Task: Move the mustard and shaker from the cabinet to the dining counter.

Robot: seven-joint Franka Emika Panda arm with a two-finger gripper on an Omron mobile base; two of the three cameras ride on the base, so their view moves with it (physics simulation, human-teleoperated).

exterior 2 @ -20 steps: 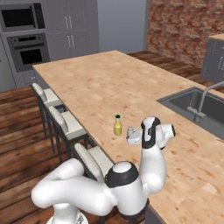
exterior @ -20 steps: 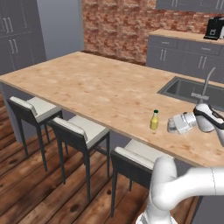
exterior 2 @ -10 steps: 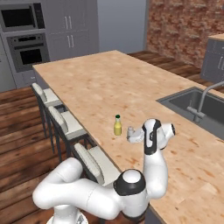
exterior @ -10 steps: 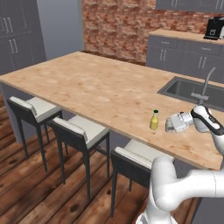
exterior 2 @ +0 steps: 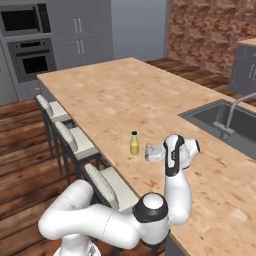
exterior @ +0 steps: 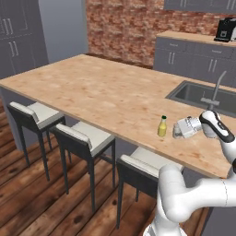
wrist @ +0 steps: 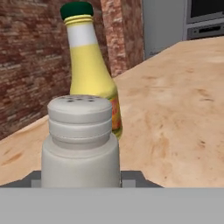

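Observation:
The mustard [exterior: 162,126] [exterior 2: 134,143], a slim yellow bottle with a dark green cap, stands upright near the front edge of the wood-grain dining counter [exterior: 101,92] [exterior 2: 110,95]. Just to its right is the grey shaker [exterior: 177,131] [exterior 2: 148,150], upright and low on the counter. My gripper [exterior: 179,131] [exterior 2: 150,153] reaches in sideways and is shut on it. In the hand view the shaker [wrist: 80,140] sits close up between my fingers, with the mustard [wrist: 90,65] right behind it. Grey wall cabinets [exterior: 198,3] hang at the far back.
A dark sink [exterior: 203,94] [exterior 2: 225,120] with a silver faucet [exterior: 216,85] is set in the counter behind my arm. Three white-cushioned stools [exterior: 92,136] stand along the counter's front edge. A built-in oven [exterior 2: 30,60] is in the far wall.
My gripper has carried the shaker a little to the left, closer to the mustard. The mustard has not moved.

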